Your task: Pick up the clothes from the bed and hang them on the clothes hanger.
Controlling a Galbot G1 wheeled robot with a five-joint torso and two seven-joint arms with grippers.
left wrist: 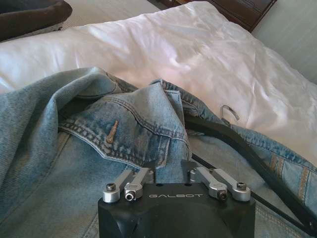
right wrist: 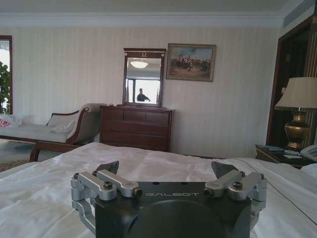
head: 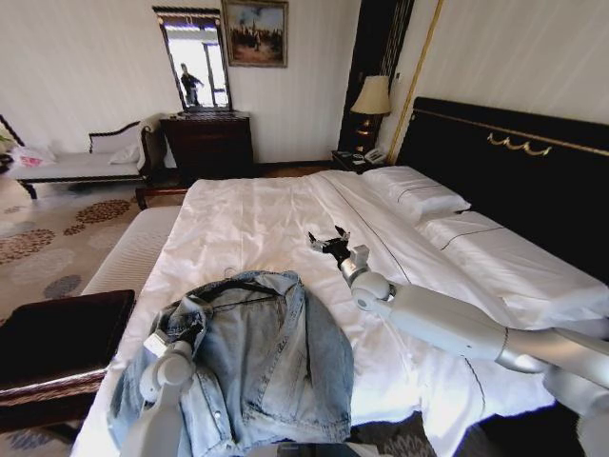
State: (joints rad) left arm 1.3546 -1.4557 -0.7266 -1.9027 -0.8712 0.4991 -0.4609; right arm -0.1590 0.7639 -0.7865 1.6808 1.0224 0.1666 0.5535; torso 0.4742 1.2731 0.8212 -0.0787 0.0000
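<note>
I'm in a hotel-style bedroom: large white bed (head: 266, 224) with black headboard (head: 514, 162) right, lamp (head: 371, 100) far, dark dresser (head: 211, 145) under mirror (head: 195, 62), framed painting (head: 255, 33), daybed (head: 86, 162) far left.

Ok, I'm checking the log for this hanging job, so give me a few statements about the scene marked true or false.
1. The light blue faded denim jacket lies on the large white-sheeted bed. True.
2. The thin black coat hanger hangs on the wall. False: it lies inside the jacket on the bed.
3. The left gripper is partly open just above the jacket's denim. True.
4. The right gripper holds the hanger. False: it is open and empty above the sheet.
</note>
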